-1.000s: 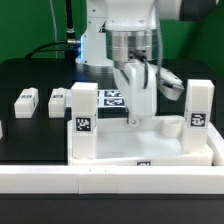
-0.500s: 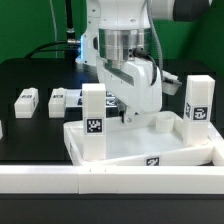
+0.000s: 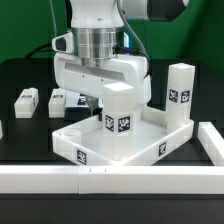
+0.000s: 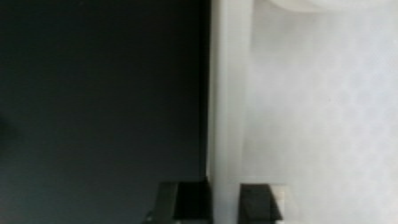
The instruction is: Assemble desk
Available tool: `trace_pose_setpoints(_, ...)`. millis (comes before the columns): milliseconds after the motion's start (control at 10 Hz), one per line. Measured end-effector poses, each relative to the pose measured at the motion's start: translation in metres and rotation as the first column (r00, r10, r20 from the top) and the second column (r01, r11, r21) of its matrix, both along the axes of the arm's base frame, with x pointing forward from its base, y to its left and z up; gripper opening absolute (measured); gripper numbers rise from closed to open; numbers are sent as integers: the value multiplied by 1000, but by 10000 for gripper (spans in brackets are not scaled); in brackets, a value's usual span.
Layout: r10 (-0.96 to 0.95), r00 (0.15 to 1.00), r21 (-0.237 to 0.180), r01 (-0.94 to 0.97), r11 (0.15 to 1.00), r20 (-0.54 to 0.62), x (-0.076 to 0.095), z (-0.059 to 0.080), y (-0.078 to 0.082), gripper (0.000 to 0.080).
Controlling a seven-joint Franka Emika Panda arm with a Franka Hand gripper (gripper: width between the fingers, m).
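White desk tabletop on the black table, directly beneath the gripper, jaws clamped shut on its rim, two upright legs standing in it, two loose legs apart at the exterior view's left.

Smooth white plastic with a slight sheen: tabletop, legs. Matt black table. Glossy white arm shell, ribbed metal wrist collar.

The white, raised-rim tabletop sits turned cornerwise to the exterior view. One marker-tagged white leg stands upright in it at its front corner, and a second leg stands at its 3 o'clock corner. Two loose legs lie flat at its 10 o'clock, well apart.
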State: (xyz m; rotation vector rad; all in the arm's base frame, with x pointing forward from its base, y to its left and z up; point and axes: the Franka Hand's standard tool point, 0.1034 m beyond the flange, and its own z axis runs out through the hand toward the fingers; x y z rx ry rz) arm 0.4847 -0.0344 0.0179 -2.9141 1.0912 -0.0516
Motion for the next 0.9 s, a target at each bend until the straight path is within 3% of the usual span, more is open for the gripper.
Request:
trace_pose_setpoints(200, 126, 992, -6, -126, 992, 0, 1, 0, -2, 60)
trace_pose_setpoints(400, 331, 944, 23, -330, 944, -8, 17, 9, -12, 60)
trace_pose_setpoints(600, 533, 846, -5, -533, 846, -1, 35, 13, -23, 60)
trace_pose_setpoints(900, 703, 711, -16, -703, 711, -20, 31, 10, -28, 60)
